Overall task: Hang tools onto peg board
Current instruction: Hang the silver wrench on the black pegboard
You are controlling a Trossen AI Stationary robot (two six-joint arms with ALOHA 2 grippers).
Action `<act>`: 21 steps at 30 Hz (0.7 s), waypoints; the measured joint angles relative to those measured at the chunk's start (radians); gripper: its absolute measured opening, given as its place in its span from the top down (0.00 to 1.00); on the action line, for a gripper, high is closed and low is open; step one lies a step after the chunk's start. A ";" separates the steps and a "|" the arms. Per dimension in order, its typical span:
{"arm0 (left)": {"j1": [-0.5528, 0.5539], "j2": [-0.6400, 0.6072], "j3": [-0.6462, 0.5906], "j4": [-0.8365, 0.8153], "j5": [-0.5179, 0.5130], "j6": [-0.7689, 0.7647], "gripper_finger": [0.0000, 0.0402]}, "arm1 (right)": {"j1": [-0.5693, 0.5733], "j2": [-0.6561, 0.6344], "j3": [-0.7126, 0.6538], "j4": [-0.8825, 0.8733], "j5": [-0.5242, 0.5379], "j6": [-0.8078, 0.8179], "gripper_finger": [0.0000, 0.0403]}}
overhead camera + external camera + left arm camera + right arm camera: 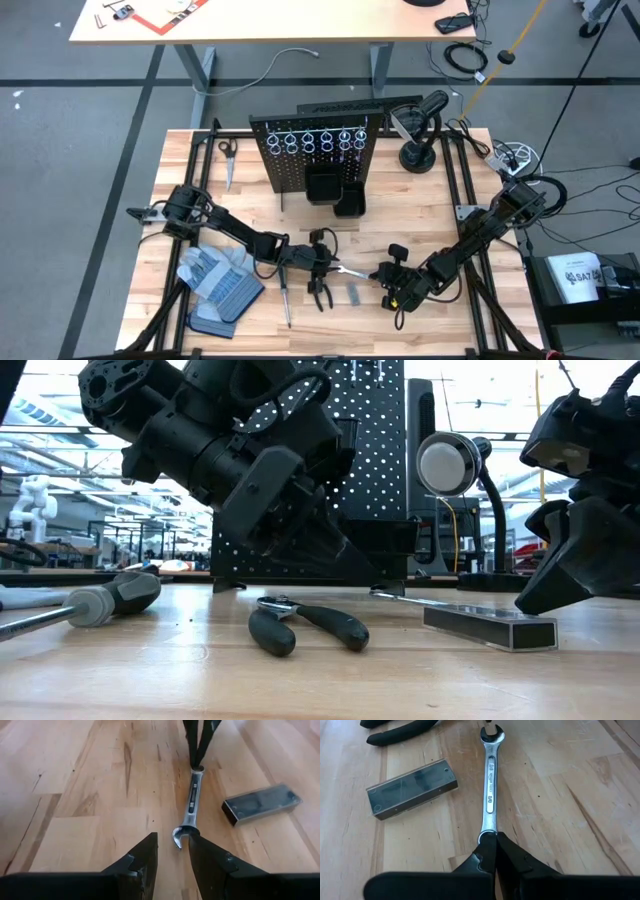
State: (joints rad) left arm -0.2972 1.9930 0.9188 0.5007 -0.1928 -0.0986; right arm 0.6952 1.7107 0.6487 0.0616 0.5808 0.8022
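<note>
Wrench: one silver combination wrench [490, 790] lies flat on the wooden table [180, 170] between the two grippers; its long axis runs from one gripper to the other, open-ended jaw toward the left arm, ring end toward the right.
Right gripper [495, 840]: fingers pressed together, pinching the wrench's ring end.
Left gripper [172, 845]: fingers narrowly apart, tips just at the wrench's open end; I cannot tell if they touch it.
Pliers: one pair, dark-handled [320, 290], flat on the table near the left gripper, handles spread.
Screwdriver: one [286, 300], lying beside the pliers, near the gloves.
Grey metal piece: one short block [412, 787], just beside the wrench, not touching.
Peg board [300, 165]: upright at the table's far side, a row of silver rings [318, 138] along its top.
Bins: two black bins [335, 190] at the board's foot; contents not visible.
Gloves: grey-and-blue pair [215, 275] under the left arm.
</note>
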 joint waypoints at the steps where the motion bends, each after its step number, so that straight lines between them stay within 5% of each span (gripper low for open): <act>1: -0.002 0.000 0.000 -0.001 0.002 0.006 0.70 | 0.000 0.000 0.000 0.000 -0.001 0.001 1.00; 6: -0.021 0.000 0.000 -0.018 0.001 0.076 0.70 | 0.000 0.000 -0.001 0.000 -0.003 0.002 1.00; 15: -0.041 0.000 0.000 -0.057 -0.150 0.168 0.70 | 0.000 0.000 -0.002 0.000 -0.004 0.009 1.00; 21: -0.041 0.022 0.003 -0.044 -0.111 0.190 0.70 | 0.000 0.000 -0.002 0.002 -0.004 0.009 1.00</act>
State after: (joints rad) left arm -0.3385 2.0154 0.9222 0.4568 -0.3034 0.0915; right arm 0.6951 1.7112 0.6468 0.0632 0.5768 0.8112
